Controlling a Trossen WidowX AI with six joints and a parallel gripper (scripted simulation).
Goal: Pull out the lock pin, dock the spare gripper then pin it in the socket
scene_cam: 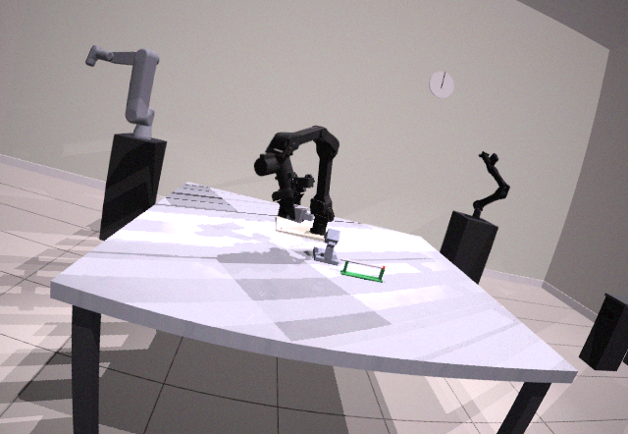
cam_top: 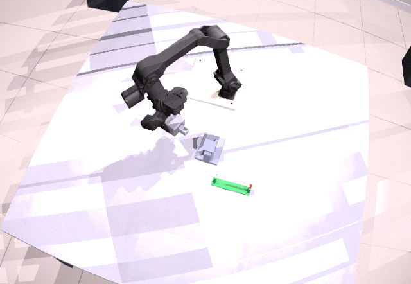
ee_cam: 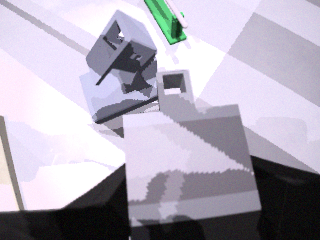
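Your pincer [cam_top: 167,123] is clenched on the spare gripper [cam_top: 176,125], a pale grey block left of centre in the top view, its square-holed spigot [ee_cam: 174,84] pointing toward the mount. Just to the right on the bench [cam_top: 298,141] sits the grey mount [cam_top: 209,148] with its socket [ee_cam: 121,42], apart from the block. Further toward the lower right you see the lock pin [cam_top: 232,182], white with a red end, lying on a green tray [cam_top: 228,187].
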